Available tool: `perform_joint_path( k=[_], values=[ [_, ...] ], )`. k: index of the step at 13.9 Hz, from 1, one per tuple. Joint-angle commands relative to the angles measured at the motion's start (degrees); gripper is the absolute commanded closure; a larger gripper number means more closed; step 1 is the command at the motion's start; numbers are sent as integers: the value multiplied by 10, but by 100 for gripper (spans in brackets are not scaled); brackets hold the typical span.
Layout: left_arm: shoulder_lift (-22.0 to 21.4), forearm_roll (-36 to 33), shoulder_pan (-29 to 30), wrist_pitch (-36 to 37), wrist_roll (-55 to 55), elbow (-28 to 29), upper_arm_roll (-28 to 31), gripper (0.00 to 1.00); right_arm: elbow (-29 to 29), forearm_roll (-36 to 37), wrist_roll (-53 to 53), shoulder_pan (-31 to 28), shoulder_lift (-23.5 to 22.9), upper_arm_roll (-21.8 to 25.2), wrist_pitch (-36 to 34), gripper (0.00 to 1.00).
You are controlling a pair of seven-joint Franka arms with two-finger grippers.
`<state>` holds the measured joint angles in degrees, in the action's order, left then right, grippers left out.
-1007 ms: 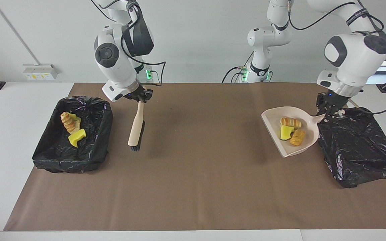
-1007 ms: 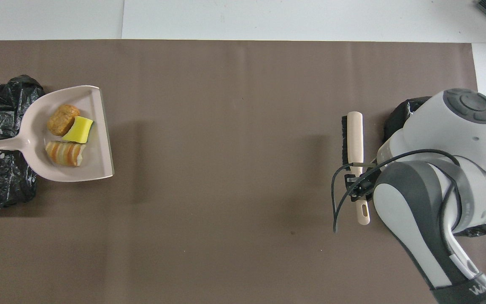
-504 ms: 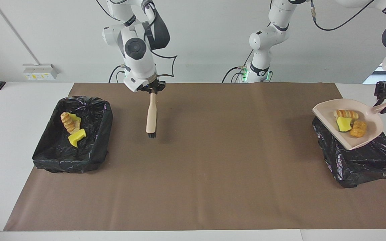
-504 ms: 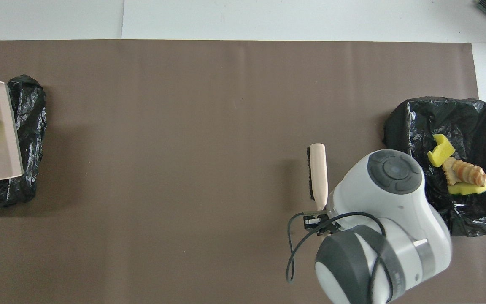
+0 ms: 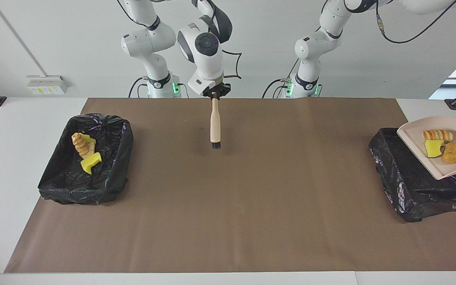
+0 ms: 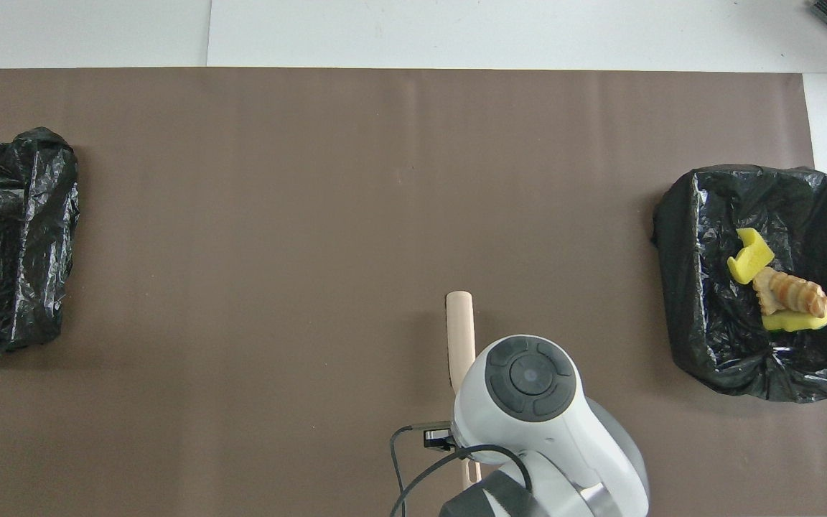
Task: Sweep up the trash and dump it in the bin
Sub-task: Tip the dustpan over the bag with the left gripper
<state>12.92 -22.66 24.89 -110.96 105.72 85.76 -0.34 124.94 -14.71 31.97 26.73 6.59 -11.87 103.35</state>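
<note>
Brush [image 5: 215, 126] hangs mid-table — bins [image 5: 87, 158] flank it.

The right arm reaches forward over the middle of the table, its wrist pointing straight down and the right gripper [image 5: 214, 96] closed. The left arm stretches out past its end of the table, its gripper out of sight.

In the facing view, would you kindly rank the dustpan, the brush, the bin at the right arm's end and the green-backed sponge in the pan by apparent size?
1. Bin at the right arm's end
2. Dustpan, raised over the other bin, so its height may inflate it
3. Brush, held aloft too
4. Green-backed sponge
</note>
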Motion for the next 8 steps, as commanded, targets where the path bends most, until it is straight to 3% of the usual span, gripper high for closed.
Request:
perform_joint_path(
  k=[1, 5, 8],
  values=[
    [1, -70, -26, -8, -20, 3, 1, 100, 45, -12, 6, 19, 10, 3, 43, 100],
    [-7, -216, -59, -5, -26, 14, 0, 100, 103, -19, 17, 43, 13, 4, 106, 100],
    [-8, -265, -59, 2, -53, 11, 0, 100, 122, -26, 25, 55, 13, 3, 120, 100]
  ],
)
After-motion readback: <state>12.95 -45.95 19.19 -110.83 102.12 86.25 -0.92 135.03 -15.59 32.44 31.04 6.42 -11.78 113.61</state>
